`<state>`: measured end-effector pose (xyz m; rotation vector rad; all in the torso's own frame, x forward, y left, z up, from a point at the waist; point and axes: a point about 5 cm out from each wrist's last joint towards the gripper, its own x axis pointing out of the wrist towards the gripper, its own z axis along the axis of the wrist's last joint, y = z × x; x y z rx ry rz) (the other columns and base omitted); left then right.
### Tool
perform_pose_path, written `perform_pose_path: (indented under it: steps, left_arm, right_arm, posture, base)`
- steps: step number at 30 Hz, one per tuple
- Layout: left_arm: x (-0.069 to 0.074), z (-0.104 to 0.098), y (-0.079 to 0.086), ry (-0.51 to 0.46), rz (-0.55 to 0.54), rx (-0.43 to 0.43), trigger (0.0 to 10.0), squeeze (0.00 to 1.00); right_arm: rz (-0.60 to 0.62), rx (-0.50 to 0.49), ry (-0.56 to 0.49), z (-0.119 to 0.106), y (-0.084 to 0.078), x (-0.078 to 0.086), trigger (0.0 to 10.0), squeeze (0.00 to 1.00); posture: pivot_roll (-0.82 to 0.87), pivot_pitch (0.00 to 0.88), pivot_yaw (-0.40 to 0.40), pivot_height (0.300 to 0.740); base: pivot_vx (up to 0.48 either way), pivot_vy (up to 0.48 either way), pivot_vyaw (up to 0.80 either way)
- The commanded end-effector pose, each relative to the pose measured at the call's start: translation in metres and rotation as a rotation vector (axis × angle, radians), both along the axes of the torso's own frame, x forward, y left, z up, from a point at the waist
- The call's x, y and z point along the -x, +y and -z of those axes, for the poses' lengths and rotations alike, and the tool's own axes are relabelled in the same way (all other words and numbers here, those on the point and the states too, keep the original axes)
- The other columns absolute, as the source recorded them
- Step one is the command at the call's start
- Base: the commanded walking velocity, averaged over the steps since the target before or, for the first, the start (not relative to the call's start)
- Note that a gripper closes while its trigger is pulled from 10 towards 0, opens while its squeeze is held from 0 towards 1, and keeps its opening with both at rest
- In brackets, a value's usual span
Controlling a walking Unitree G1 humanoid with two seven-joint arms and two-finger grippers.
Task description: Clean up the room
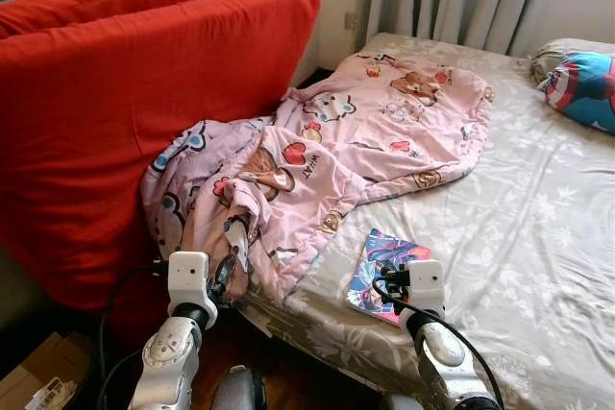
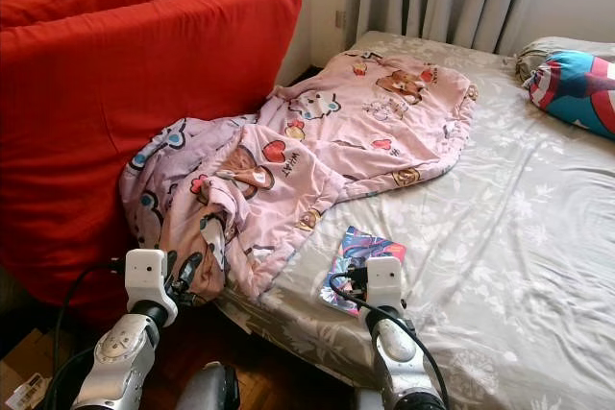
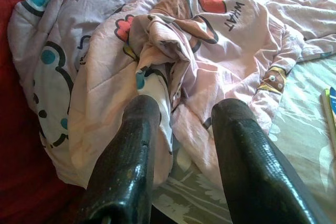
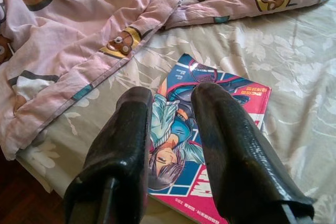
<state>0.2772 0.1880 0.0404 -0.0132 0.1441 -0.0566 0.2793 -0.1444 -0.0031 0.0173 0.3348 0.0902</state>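
My right hand (image 4: 170, 129) hovered with fingers parted just above the magazine (image 1: 382, 274), whose long side ran away from me up the bed (image 1: 538, 237), while my left hand (image 3: 184, 145), also unclenched, faced the blanket (image 1: 336, 141).

One pink quilt (image 1: 365, 132), one comic book (image 1: 380, 271), two pillows (image 1: 584, 88) and one cardboard box (image 1: 34, 376) share a room with two red cushions (image 1: 125, 112) and two grippers, left (image 1: 231, 261) and right (image 1: 384, 285).

Soft daylight from the curtained window; pictures sharp, unblurred.
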Motion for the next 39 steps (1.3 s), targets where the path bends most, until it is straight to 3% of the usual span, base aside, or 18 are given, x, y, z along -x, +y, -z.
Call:
perform_pose_path:
  steps: [1,27,39]
  left_arm:
    - [-0.001,-0.003,0.001,-0.008,0.001,0.007,10.0,0.00]
    - [0.000,-0.006,-0.001,-0.021,0.011,0.017,10.0,0.00]
    - [-0.002,-0.011,-0.005,-0.038,0.034,0.018,10.0,0.00]
  right_arm:
    - [0.006,0.003,0.009,0.001,-0.002,0.000,10.0,0.00]
    - [-0.024,0.020,0.023,0.004,0.003,0.002,10.0,0.00]
    - [-0.031,0.031,0.123,0.014,0.004,0.006,10.0,0.00]
  posture:
    - [-0.10,0.025,0.018,0.636]
    - [-0.10,0.030,0.020,0.636]
    - [-0.08,0.039,0.022,0.636]
  base:
    - [0.266,0.000,0.00]
    - [0.311,0.000,0.00]
    - [0.000,0.000,0.00]
